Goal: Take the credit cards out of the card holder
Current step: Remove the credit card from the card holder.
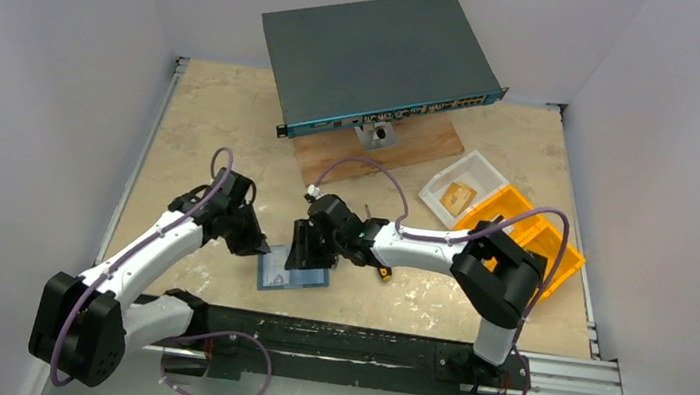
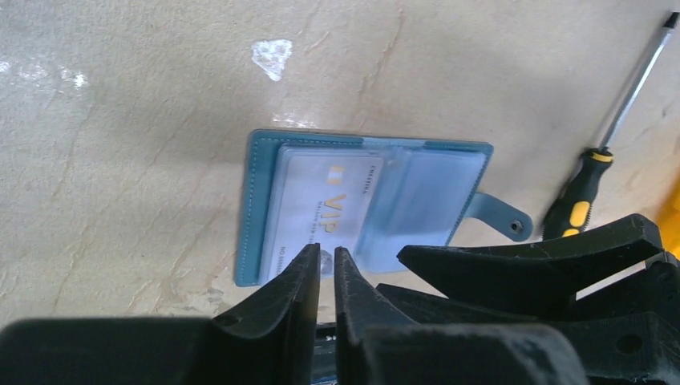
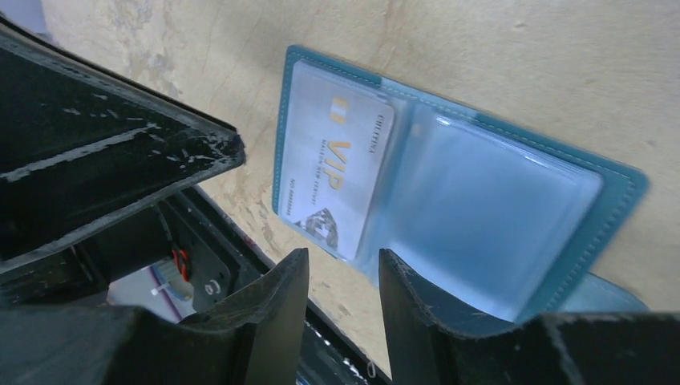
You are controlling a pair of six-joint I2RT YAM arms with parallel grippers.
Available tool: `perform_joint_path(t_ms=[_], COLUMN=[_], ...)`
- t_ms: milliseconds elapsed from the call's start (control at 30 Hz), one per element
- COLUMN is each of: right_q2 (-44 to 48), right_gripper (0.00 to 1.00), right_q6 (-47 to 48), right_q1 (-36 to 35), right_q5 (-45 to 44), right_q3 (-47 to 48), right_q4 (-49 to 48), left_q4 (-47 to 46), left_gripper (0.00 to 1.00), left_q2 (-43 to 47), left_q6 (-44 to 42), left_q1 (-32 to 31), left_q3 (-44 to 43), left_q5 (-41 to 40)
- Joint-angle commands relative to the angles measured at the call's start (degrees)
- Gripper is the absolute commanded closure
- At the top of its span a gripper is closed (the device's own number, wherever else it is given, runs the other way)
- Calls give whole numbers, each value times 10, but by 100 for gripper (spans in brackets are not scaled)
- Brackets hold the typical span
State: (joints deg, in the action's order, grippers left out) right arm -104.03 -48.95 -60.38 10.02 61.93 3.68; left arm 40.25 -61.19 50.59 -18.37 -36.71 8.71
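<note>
The teal-blue card holder (image 1: 293,275) lies open and flat on the table between my two grippers. In the left wrist view the holder (image 2: 265,216) has a white VIP card (image 2: 325,210) in its left clear sleeve. The card also shows in the right wrist view (image 3: 337,172), lying flat in the holder (image 3: 617,208). My left gripper (image 2: 326,253) has its jaws almost together, tips at the card's near edge, with nothing seen held. My right gripper (image 3: 343,258) is open, one finger over the holder's empty right sleeve (image 3: 481,216). In the top view the left gripper (image 1: 258,244) and the right gripper (image 1: 310,257) flank the holder.
A black-and-yellow screwdriver (image 2: 592,175) lies right of the holder. A large dark network switch (image 1: 379,55) rests on a wooden board (image 1: 412,150) at the back. A white tray (image 1: 448,184) and orange bins (image 1: 560,259) stand at the right.
</note>
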Motion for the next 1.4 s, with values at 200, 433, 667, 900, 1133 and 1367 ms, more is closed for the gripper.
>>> perform_joint_path(t_ms=[200, 433, 667, 900, 1133, 1367], right_q2=[-31, -39, -61, -66, -76, -91], right_gripper=[64, 64, 63, 63, 62, 62], right_q6=[-31, -30, -30, -32, -49, -62], right_q1=[8, 17, 21, 27, 36, 39], right_q5=[64, 57, 61, 62, 105, 133], right_q3=[17, 5, -2, -11, -29, -33], right_q4=[-93, -98, -107, -111, -161, -192], left_q4=[-34, -61, -74, -69, -76, -91], left_gripper=[100, 100, 100, 100, 100, 100], left_q2=[-48, -82, -105, -112, -114, -117], left_q6=[17, 19, 19, 21, 28, 52], left_q1=[6, 6, 6, 6, -11, -48], left_q3=[22, 39, 46, 45, 45, 43], left_q5=[-36, -30, -24, -28, -15, -5])
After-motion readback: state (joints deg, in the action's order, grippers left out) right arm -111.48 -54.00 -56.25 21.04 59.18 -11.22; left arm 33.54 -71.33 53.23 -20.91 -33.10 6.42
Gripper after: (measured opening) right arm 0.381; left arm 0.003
